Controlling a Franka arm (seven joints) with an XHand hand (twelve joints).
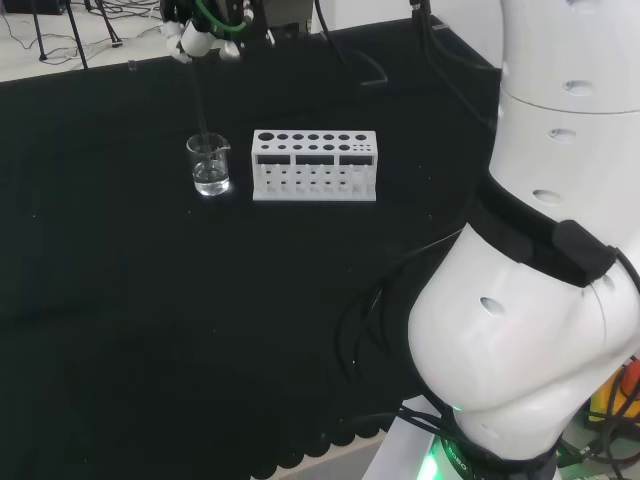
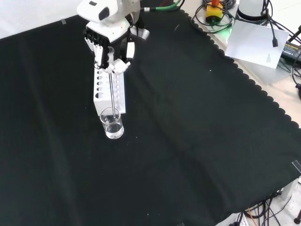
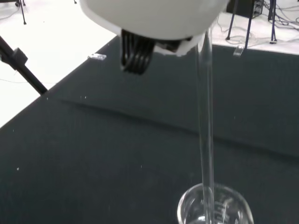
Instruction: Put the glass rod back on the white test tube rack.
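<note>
Glass rod (image 2: 113,92) stands almost upright, long axis vertical, its lower end down inside the small glass beaker (image 2: 112,124) at the near end of the white test tube rack (image 2: 117,92) in the front view. Farther back, above the rack, the hand (image 2: 108,51) pinches the rod's top end.

White rounded arm links (image 1: 540,300), black band, black-white robot hand (image 2: 109,44), green cable.

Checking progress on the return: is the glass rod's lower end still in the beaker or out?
Still in: the glass rod, pinched by the hand, runs down into the beaker.
</note>
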